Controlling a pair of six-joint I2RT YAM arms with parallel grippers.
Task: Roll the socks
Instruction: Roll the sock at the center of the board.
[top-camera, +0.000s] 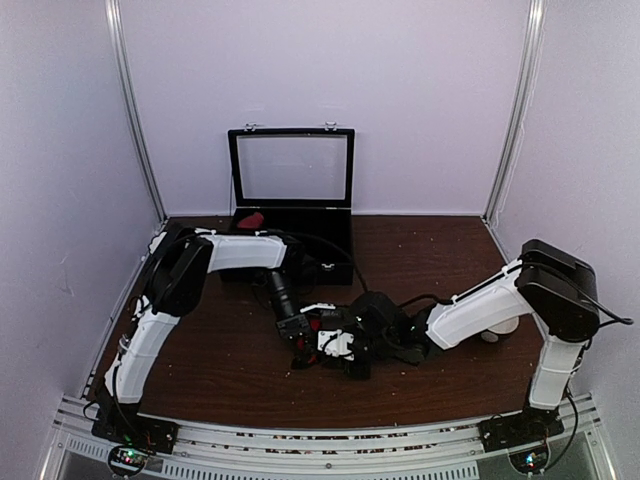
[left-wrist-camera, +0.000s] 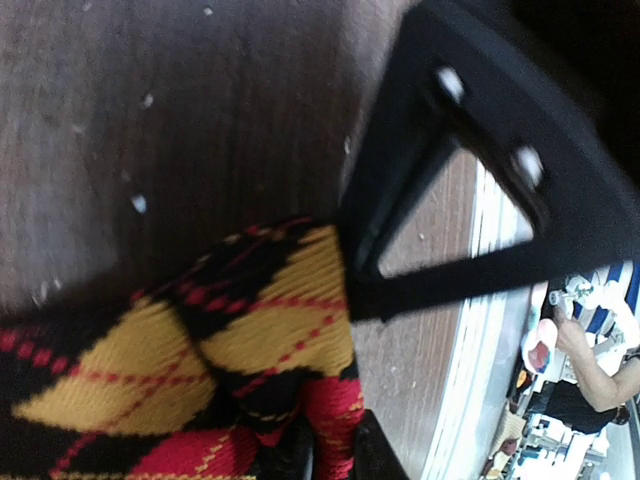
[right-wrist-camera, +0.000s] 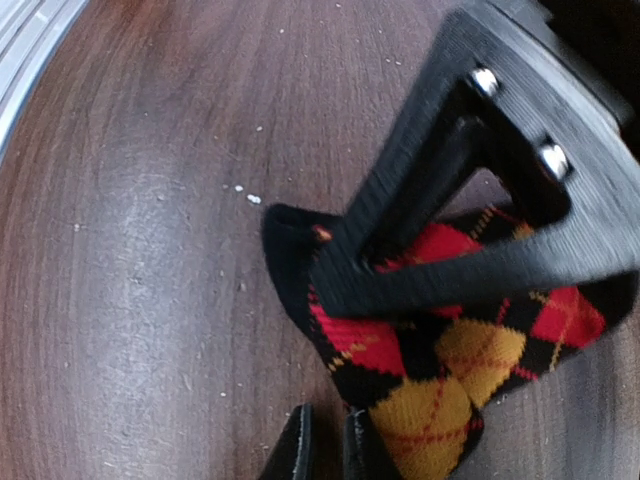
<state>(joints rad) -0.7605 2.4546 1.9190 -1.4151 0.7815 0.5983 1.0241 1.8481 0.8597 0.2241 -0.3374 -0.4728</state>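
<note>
- Right gripper (right-wrist-camera: 330, 365): jaws nearly together, with bare wood between them and the argyle sock (right-wrist-camera: 430, 410) beside them. Doesn't read as a pinch.
- Left gripper (left-wrist-camera: 335, 370)?
- Narrow gap too, with the same sock bunched up in it. Fabric fills the gap. Can't tell if it's clamped or just sitting there.
- Where's the sock?
- Middle of the tabletop (right-wrist-camera: 150, 250), with both grippers at it from opposite sides. In the top view the wrists hide it.
- Looks?
- Black knit with red and yellow-orange diamonds and thin stitched cross lines. It lies flat on the wood under the right gripper, and is humped and folded at the left one.
- Handling?
- My read is light, limp and stretchy. It has no stiffness, so a roll likely won't hold by itself and will spring loose if let go. The knit should bite on the pads, so it's not slippery. Nothing to break.
- Where to grab?
- At the end edge, through every layer. A pinch on the top layer alone would probably peel the fold apart.
- Second sock?
- Can't pick it out. There's something red (top-camera: 250, 218) in the open black case (top-camera: 320, 228) at the back, but I can't tell what it is.
</note>
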